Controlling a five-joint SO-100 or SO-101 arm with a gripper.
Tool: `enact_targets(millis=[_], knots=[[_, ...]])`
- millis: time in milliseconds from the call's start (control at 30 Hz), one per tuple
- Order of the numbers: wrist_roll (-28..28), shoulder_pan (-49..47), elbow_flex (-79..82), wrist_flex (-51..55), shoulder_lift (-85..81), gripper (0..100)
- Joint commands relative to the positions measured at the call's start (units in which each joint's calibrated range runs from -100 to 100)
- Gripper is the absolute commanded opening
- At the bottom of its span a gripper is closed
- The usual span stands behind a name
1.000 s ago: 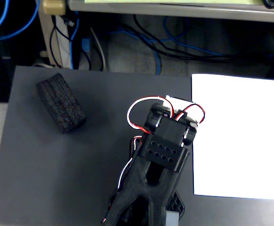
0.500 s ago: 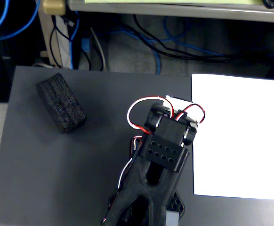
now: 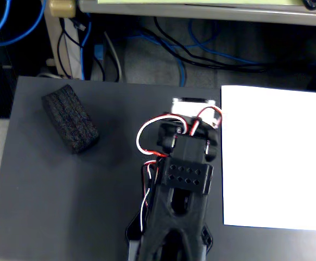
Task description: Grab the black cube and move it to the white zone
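Observation:
The black cube (image 3: 71, 118), a coarse foam block with rounded edges, lies on the dark grey tabletop at the upper left, turned diagonally. The white zone (image 3: 272, 157) is a large white sheet covering the table's right side. My arm (image 3: 182, 185) comes up from the bottom centre between them, with red and white wires looping round its wrist. My gripper (image 3: 195, 113) is at the arm's far end, close to the sheet's left edge and well to the right of the cube. Seen from above, its fingers are hidden under the wrist and a white part. Nothing shows in its grasp.
The tabletop (image 3: 65, 206) is dark grey, and its far edge runs behind the cube. Beyond it, blue and black cables (image 3: 190, 51) lie on the floor under a beige desk edge (image 3: 201, 11).

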Motion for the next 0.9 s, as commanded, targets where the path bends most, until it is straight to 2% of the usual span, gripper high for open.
enact_targets(millis=[0,233,433,567,867], knots=[[-0.2,-4.7,-0.4,-1.7,-0.7,2],[-0.2,-4.8,-3.9,-1.2,-0.2,2],[-0.2,-5.5,-26.5,7.2,0.3,2],[-0.2,-8.0,-33.5,8.9,2.3,2],[0.0,-19.1,-50.0,9.4,26.7,2]])
